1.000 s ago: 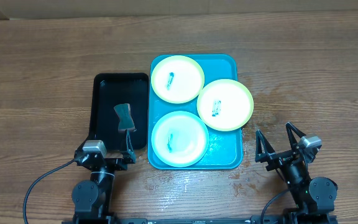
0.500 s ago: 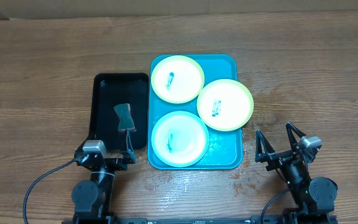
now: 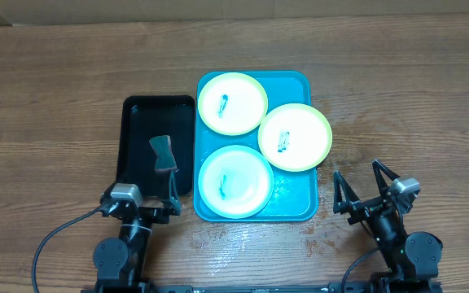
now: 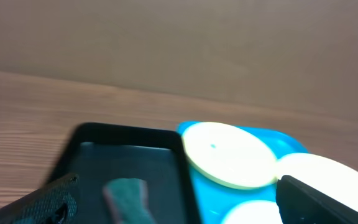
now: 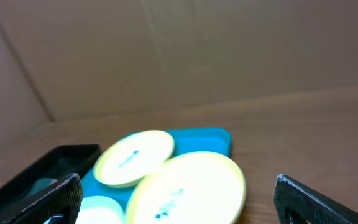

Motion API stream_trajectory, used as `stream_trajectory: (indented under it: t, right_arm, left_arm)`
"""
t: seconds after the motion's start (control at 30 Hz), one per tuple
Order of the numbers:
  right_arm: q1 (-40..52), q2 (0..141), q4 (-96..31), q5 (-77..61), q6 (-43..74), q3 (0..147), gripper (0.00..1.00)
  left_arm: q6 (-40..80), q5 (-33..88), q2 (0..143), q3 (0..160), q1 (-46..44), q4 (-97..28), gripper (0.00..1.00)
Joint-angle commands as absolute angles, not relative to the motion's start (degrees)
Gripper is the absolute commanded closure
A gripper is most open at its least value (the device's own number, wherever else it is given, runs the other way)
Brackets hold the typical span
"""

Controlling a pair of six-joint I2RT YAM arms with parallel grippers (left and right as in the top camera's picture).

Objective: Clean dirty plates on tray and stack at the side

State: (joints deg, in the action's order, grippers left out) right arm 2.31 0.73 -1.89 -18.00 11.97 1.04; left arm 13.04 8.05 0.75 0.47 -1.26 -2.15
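While both arms sit at the near edge of the table (image 3: 55,81), my left gripper (image 3: 147,198) and right gripper (image 3: 358,189) stand spread wide, each holding nothing. My left one is over the near end of the black tub (image 3: 137,130), which has a small grey piece (image 3: 163,153) lying in it; my right one is over bare wood near the tray's near right corner. Between them the tray (image 3: 295,203) lies with its long axis running straight away from me. Three smeared plates lie flat on it: a cyan plate (image 3: 234,181) nearest, a yellow-green plate (image 3: 232,103) farthest, and a second yellow-green plate (image 3: 295,137) overhanging the right rim.
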Motion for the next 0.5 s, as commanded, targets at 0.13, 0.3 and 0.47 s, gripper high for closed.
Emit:
stream_trajectory:
  t: [0.13, 0.3, 0.47]
  right_arm:
    - [2.6, 0.2, 0.4, -31.5, 17.0, 3.4, 0.00]
    - [2.6, 1.4, -4.6, -33.1, 18.4, 12.7, 0.00]
    - [2.6, 10.8, -16.4, -33.1, 18.1, 28.3, 0.00]
  left_arm:
    - [20.2, 24.0, 0.3, 0.4, -1.5, 6.3, 0.00]
    - [22.3, 24.9, 1.0, 6.6, -1.5, 6.9, 0.00]
    - [22.2, 22.4, 10.1, 22.7, -1.5, -10.3, 0.00]
